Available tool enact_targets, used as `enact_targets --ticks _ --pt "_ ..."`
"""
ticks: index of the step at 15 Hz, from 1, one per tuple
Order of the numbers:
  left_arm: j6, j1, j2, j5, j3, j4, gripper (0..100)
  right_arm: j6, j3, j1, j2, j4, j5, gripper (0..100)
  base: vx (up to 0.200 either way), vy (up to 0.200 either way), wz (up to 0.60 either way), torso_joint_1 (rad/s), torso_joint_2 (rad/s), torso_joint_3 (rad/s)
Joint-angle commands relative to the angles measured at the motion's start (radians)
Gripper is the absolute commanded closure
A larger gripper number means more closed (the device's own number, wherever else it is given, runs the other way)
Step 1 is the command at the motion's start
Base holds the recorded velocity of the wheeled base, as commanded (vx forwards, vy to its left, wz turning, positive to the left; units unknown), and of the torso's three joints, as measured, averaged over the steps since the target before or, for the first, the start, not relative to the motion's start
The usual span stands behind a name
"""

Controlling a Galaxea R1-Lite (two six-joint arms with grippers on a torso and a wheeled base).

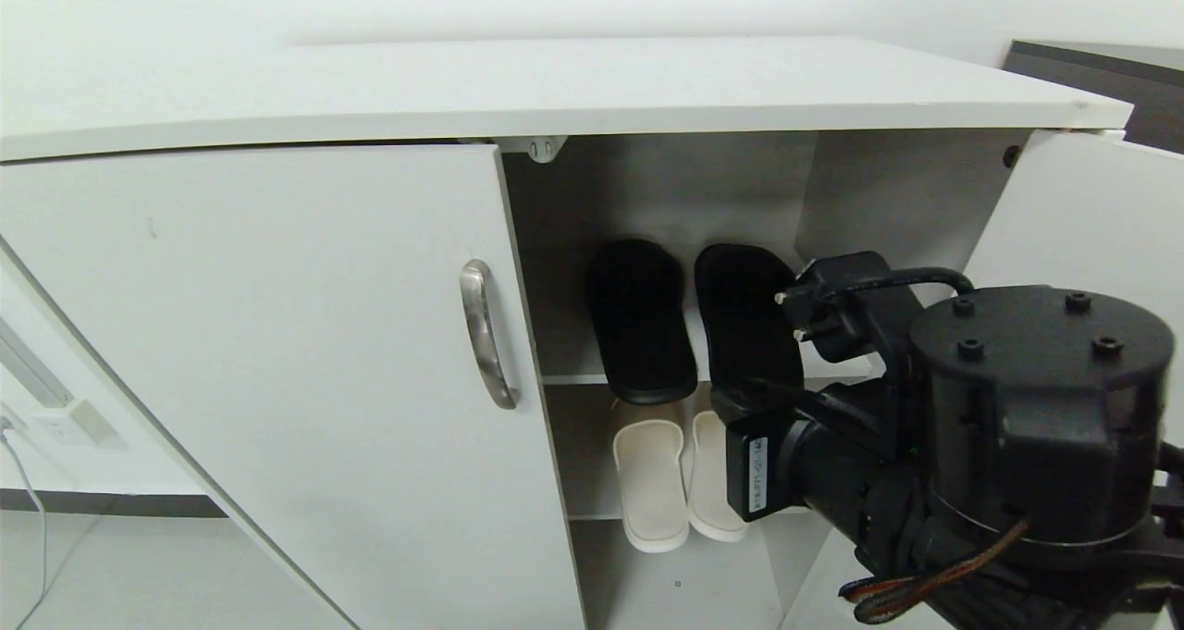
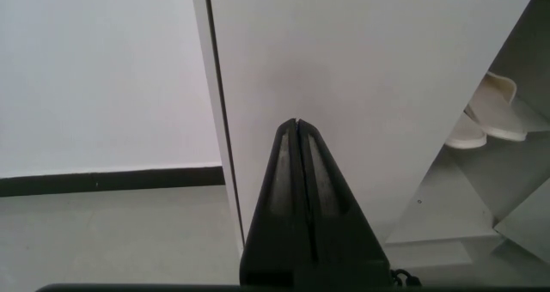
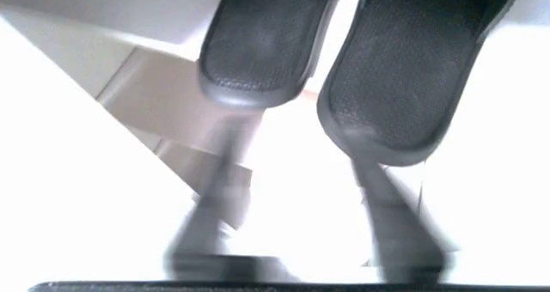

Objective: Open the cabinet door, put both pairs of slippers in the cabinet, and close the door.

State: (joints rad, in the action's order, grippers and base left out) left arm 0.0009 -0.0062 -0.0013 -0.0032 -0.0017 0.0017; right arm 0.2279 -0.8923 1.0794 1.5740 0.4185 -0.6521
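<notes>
While the left pincer (image 2: 296, 127) sits fully shut and empty facing the closed cabinet door (image 2: 369, 60), the right pincer (image 3: 301, 228) gapes empty, black slippers (image 3: 404, 69) just beyond it, white slippers (image 1: 650, 482) a level lower.

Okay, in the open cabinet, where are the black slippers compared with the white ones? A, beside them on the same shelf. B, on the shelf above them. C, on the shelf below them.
B: the black slippers lie on the upper shelf, and the white slippers sit one level lower.

Matt cabinet door (image 1: 277, 362), brushed metal handle (image 1: 486, 334), grainy-soled black slippers (image 1: 643, 325)
</notes>
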Motion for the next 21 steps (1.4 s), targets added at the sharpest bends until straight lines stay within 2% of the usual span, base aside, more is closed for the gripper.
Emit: enact_targets --ticks 1,9,21 --pt "0.001 0.0 0.001 0.0 0.0 0.0 100 -0.001 0.012 0.01 -0.022 0.0 -0.001 100 0.0 0.0 0.0 0.0 0.0 0.0" --pt "0.001 0.0 0.001 0.0 0.0 0.0 100 -0.001 0.012 0.01 -0.017 0.002 -0.006 100 0.0 0.0 0.0 0.0 0.0 0.0" --pt "-0.001 0.0 0.001 0.0 0.0 0.0 100 0.001 0.018 0.01 0.003 0.005 -0.007 100 -0.2 0.0 0.0 0.004 0.0 0.002"
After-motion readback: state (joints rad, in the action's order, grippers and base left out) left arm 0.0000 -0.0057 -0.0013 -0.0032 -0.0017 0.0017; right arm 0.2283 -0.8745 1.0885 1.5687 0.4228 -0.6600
